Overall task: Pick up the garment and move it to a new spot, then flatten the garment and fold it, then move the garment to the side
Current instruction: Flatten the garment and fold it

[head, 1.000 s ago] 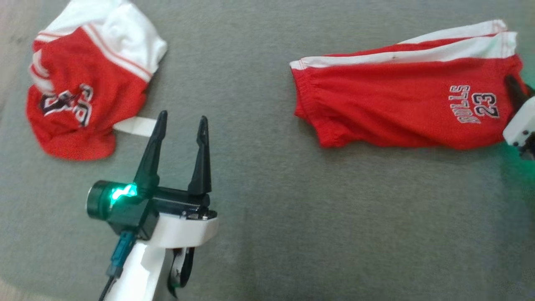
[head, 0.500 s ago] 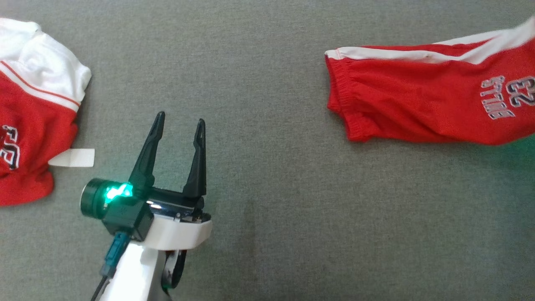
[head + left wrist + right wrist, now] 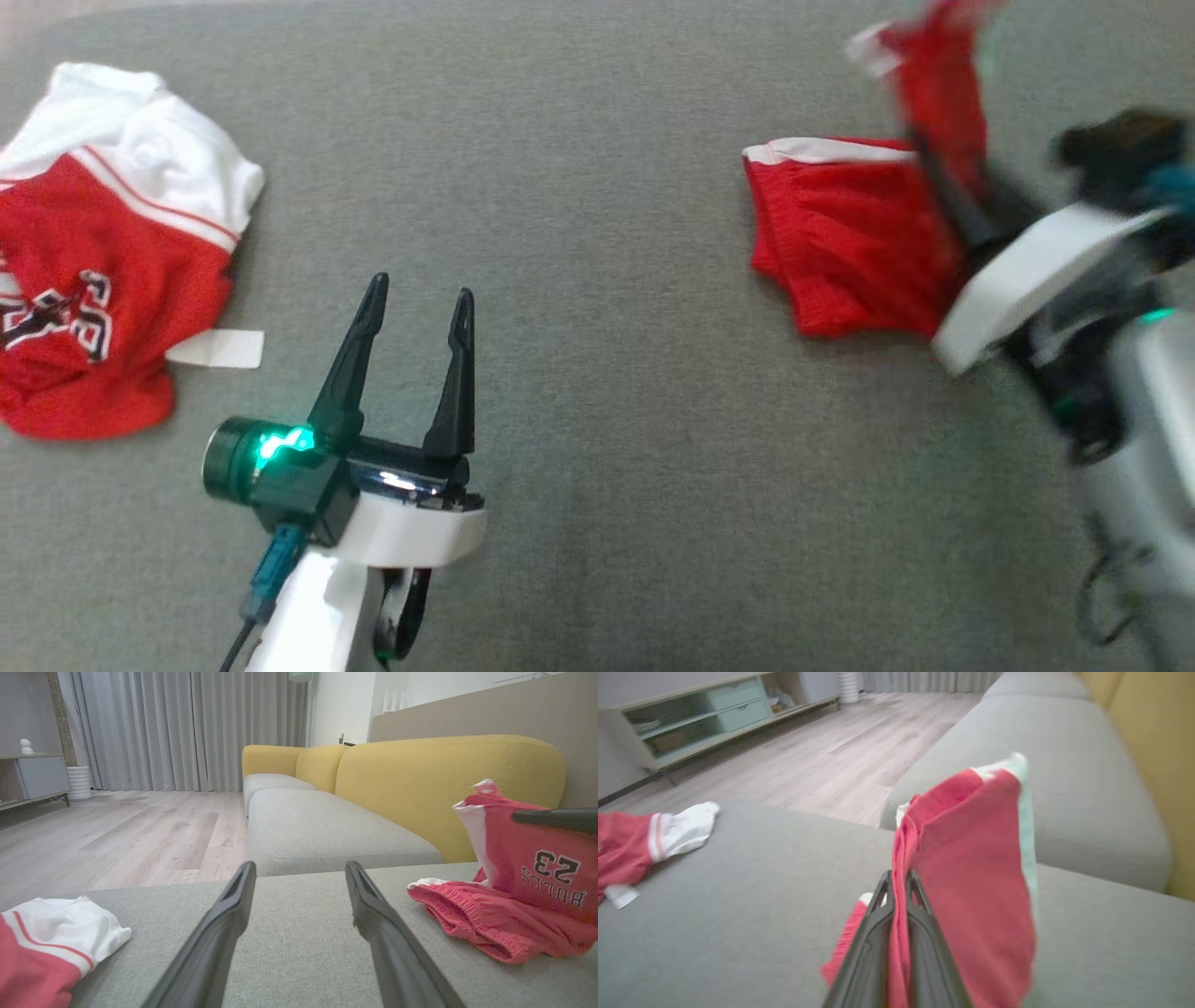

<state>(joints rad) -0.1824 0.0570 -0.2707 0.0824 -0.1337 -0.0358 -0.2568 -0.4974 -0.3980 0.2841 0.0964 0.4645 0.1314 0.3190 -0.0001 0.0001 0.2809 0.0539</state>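
Observation:
The red shorts (image 3: 845, 257) with white side stripes lie on the grey cushion at the right, and their far end is lifted and turned back toward the waistband. My right gripper (image 3: 934, 163) is shut on that raised end; its wrist view shows the red cloth (image 3: 966, 858) pinched between the two fingers (image 3: 878, 933). The "BULLS 23" print on the shorts (image 3: 546, 877) faces the left wrist camera. My left gripper (image 3: 420, 299) stands open over bare cushion at the lower left, with nothing between its fingers.
A crumpled red and white jersey (image 3: 103, 271) with a white tag lies at the far left. The grey cushion (image 3: 597, 485) spreads between the two garments. A yellow sofa back (image 3: 444, 774) and wooden floor (image 3: 117, 835) lie beyond.
My right gripper has lifted the shorts' far end and carried it leftward over the rest, doubling the garment. The head camera has shifted. The left gripper stays open in place.

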